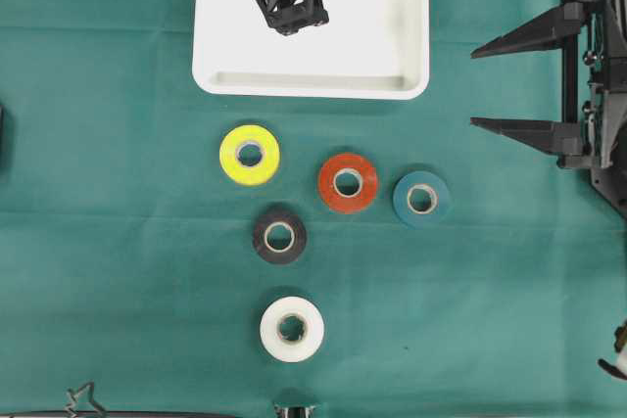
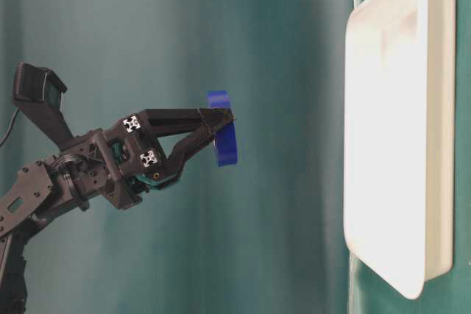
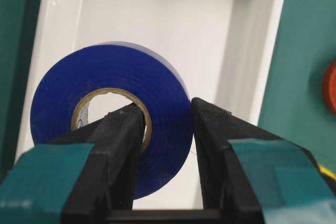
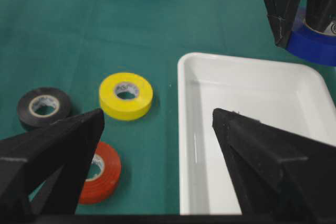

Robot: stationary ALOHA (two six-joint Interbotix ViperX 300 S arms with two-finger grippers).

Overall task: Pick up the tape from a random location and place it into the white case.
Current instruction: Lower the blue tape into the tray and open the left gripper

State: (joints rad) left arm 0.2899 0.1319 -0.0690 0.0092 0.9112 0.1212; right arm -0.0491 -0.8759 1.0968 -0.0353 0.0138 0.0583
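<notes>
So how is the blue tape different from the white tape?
The blue tape is pinched in the left gripper, held up above the white tray. The white tape lies flat on the green cloth, touched by nothing. Both are rings with a hole.

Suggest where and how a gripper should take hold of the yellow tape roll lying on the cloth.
The yellow tape roll lies flat on the cloth with its core hole facing up, clear of the other rolls. Probably best: come straight down from above, one finger in the hole and one outside, pinching the ring wall.
</notes>
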